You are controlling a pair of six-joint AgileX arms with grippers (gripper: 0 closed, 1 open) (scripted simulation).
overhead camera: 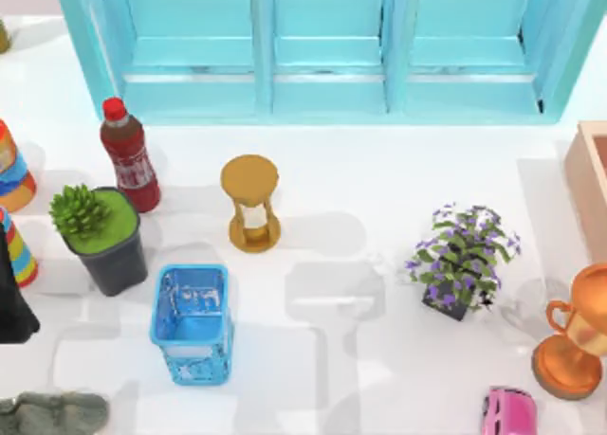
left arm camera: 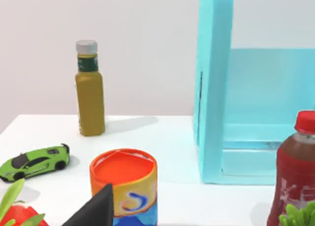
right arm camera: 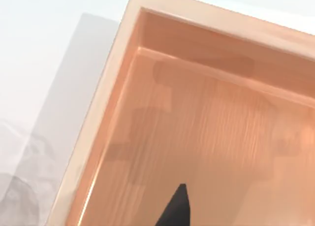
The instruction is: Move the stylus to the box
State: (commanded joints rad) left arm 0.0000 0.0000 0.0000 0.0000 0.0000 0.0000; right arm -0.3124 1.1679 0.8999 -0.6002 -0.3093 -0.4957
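The stylus is out of view. The box (overhead camera: 590,174) is tan with thick walls and stands at the table's right edge, cut off by the top view's border. In the right wrist view its reddish-brown inside (right arm camera: 197,137) lies close below the camera. A black tip of my right gripper (right arm camera: 177,209) hangs over that inside. A dark part of my left arm (overhead camera: 11,298) sits at the table's left edge. A black tip of my left gripper (left arm camera: 96,209) shows beside a striped orange can (left arm camera: 124,186).
A cyan cabinet (overhead camera: 322,46) spans the back. On the table stand a red bottle (overhead camera: 131,155), a potted succulent (overhead camera: 100,236), an hourglass (overhead camera: 251,203), a blue mesh basket (overhead camera: 193,321), a purple flowering plant (overhead camera: 462,260), a bronze trophy (overhead camera: 574,335) and a pink toy car (overhead camera: 509,411).
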